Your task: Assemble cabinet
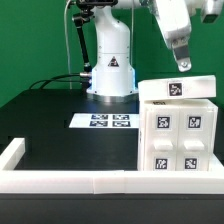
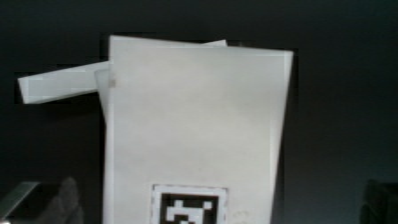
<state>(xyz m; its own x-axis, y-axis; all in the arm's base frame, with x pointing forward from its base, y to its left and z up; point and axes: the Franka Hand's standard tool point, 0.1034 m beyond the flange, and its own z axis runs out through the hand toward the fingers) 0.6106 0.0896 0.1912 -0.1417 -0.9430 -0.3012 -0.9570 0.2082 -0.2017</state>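
Cabinet (image 1: 178, 125): white tagged body, upright on black bench (image 1: 55, 130), exterior view's right, near white rim (image 1: 60, 181). Fingers (image 2: 57, 200): spread wide, empty, above cabinet top. Marker board (image 1: 103, 122): mid-bench, apart.

No words or numbers readable. Black-and-white square tags (image 1: 160, 124): five on the cabinet (image 1: 178, 140), four on the marker board (image 1: 103, 122). Wrist view shows one cabinet tag. Warning triangle (image 1: 112, 68) on robot base (image 1: 110, 88).
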